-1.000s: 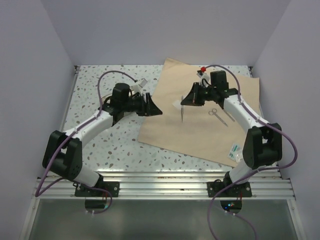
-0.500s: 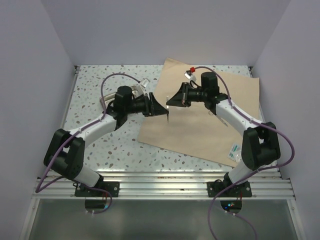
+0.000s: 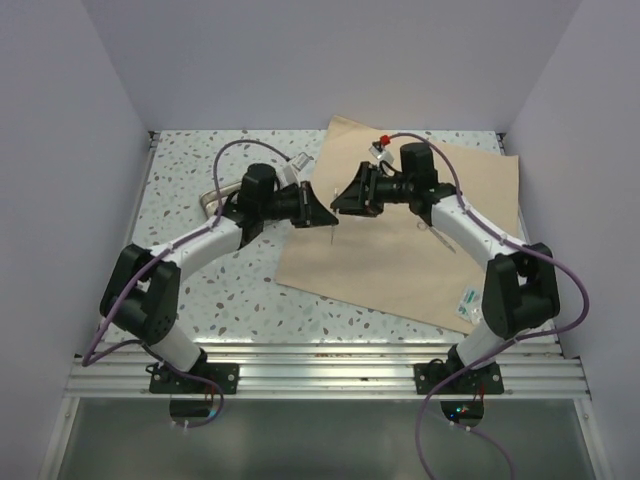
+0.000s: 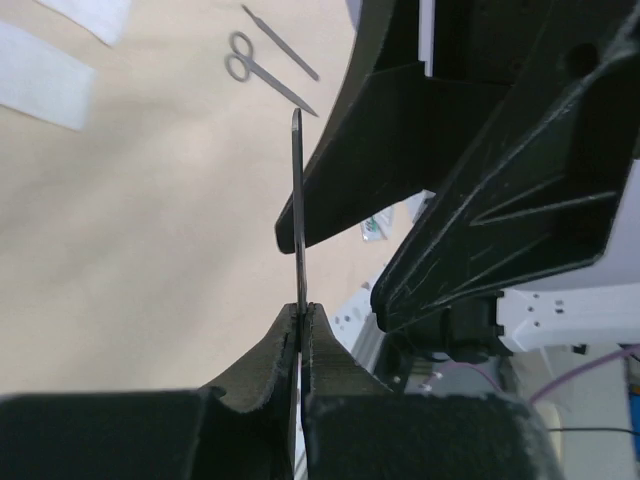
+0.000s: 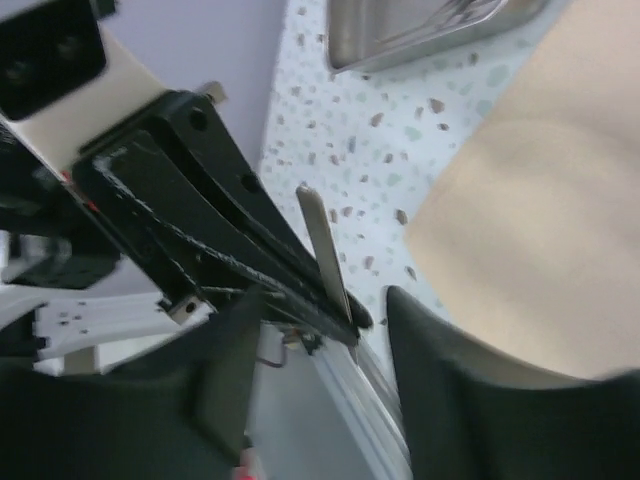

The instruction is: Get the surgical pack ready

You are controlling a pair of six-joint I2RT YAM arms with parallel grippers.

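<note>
**A:** What has just changed over the sheet?

**B:** The handover has gone through. A second ago the right gripper [image 3: 342, 202] carried the thin metal instrument [image 4: 297, 200] alone. Now the left gripper [image 4: 302, 312] is clamped tight on its lower end, and the right one's fingers stand apart on either side of it.

**A:** So the right one has let go?

**B:** It looks so from its wrist view: there is a gap on each side of the strip, which stands nearly upright between them. That suggests the instrument is headed left, toward the metal tray [image 5: 400, 45].

**A:** Where is everything else?

**B:** The wrap sheet [image 3: 400, 262] lies flat on the right half of the table [image 3: 200, 290]. The scissors [image 4: 255, 75] and a second slim tool lie on it (the gauze squares [image 4: 40, 75] too, left of the scissors). The tray sits off the sheet on the speckled top, partly hidden behind the left arm.

**A:** Any room to move?

**B:** The two grippers are nose to nose well above the sheet's left part, so the right should back away first. Leftward the tabletop is open up to the tray. The side walls stand close to both arms' elbows.
</note>
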